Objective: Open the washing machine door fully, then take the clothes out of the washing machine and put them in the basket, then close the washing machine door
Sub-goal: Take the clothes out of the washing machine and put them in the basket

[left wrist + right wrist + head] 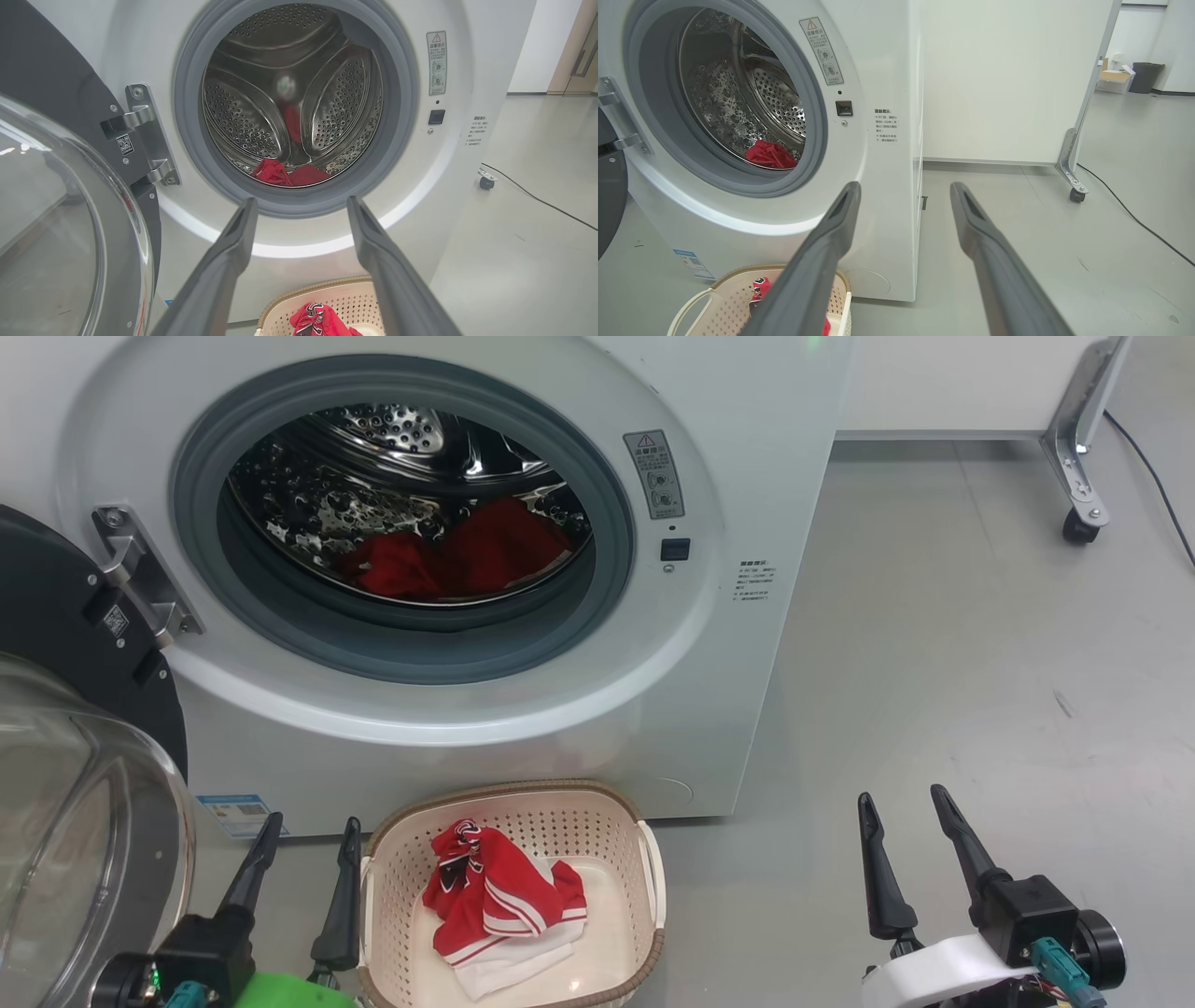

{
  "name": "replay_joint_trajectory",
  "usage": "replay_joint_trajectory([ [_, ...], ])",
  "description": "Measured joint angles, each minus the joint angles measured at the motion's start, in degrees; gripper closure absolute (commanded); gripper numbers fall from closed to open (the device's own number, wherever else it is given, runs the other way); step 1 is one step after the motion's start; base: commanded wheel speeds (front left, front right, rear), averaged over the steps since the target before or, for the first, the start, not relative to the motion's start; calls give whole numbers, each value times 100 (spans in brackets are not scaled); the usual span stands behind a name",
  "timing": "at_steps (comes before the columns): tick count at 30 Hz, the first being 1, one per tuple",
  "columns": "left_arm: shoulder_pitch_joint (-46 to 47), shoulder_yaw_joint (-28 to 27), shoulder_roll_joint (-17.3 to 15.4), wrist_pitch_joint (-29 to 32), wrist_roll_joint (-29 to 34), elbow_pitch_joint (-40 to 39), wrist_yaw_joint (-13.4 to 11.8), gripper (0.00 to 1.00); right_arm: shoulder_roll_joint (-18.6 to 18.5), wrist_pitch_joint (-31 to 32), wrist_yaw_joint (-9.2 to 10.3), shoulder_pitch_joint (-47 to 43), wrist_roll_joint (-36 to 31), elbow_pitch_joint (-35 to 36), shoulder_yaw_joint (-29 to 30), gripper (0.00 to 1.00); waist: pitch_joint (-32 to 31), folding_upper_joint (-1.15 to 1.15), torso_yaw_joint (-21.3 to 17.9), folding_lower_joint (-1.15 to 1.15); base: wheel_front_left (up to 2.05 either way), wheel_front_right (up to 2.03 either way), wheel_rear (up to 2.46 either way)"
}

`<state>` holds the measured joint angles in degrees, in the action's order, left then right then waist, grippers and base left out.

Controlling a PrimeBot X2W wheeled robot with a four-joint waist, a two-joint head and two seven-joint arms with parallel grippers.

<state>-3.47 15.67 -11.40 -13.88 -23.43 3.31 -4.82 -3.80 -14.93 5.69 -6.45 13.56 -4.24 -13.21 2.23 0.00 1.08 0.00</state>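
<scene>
Left claw: left claw has its two long dark fingers spread wide with nothing between them. It sits low, just beside the left wall of the basket.
Right claw: right claw is likewise wide and empty, over bare grey floor well to the right of the basket.
Basket: small cream perforated plastic basket with a brown woven-look rim stands on the floor against the machine's lower front edge. It holds one red garment with white stripes.
Load left: crumpled red fabric lies at the bottom of the steel drum, behind the grey rubber ring.
Machine: big white front-loading washing machine, mouth unobstructed.
Door: large round glossy black door is swung out to the left. Its clear glass bowl bulges close beside the left claw.
Stage, judged: unloading is part done; the door is not yet closed.
Risk 1: a left-arm reach may strike the glass bowl or push the door.
Risk 2: fingers may scrape the rubber ring on entry.
Risk 3: a shallow pinch on the soft fabric may slip, or the fabric may snag on the ring's lip.
Risk 4: a forearm may nudge the light basket away.
</scene>
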Motion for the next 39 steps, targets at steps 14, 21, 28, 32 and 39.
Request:
replay_joint_trajectory([
  [14,-183,-8,-29,193,51,-312,-53,0,1,0,-1,-21,0,19,0,0,-12,0,-56,0,0,0,0],
  [21,-186,-12,-23,294,49,-421,-68,0,1,0,-9,-21,0,76,-18,0,70,0,-96,0,0,0,0],
  [28,-149,22,-24,543,23,-369,-68,0,4,0,-59,-11,-11,109,-144,0,186,0,-190,0,0,0,0],
  [32,73,171,-32,786,23,-320,2,0,14,0,-109,18,-58,163,-260,0,294,0,-289,0,0,0,0],
  [39,902,466,-80,1399,-20,-67,334,0,13,34,-110,285,-169,324,-345,0,709,0,-519,0,0,0,0],
])
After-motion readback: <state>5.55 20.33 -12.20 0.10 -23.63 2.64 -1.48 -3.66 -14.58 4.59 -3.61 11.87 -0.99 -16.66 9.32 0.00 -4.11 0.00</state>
